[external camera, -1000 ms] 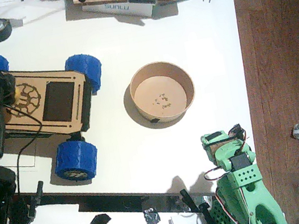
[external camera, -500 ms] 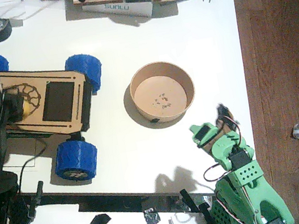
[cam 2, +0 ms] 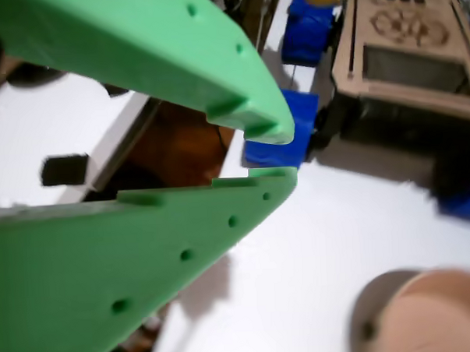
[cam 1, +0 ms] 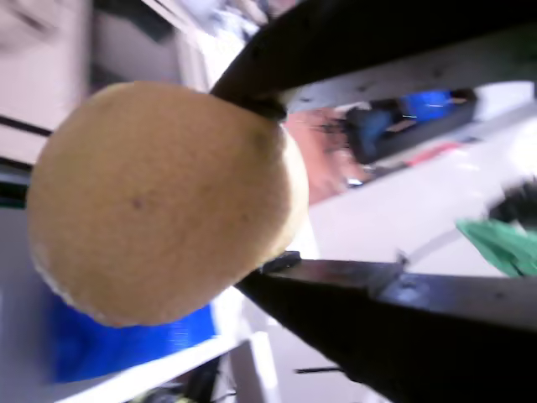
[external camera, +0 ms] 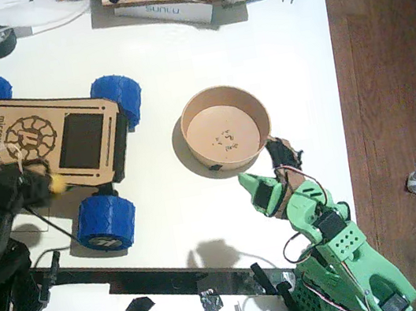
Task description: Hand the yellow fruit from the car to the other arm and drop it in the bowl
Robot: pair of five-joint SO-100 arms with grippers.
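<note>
At the left edge of the frame the black left gripper [external camera: 37, 186] is clamped on the lemon [external camera: 58, 183], which sits just off the lower edge of the car [external camera: 38, 144] deck. In a wrist view the lemon [cam 1: 164, 201] fills the gap between both dark jaws. The green right gripper [external camera: 269, 185] sits lower centre, just below the bowl [external camera: 226, 128]; in a wrist view its jaws [cam 2: 269, 151] stand slightly apart, holding nothing.
</note>
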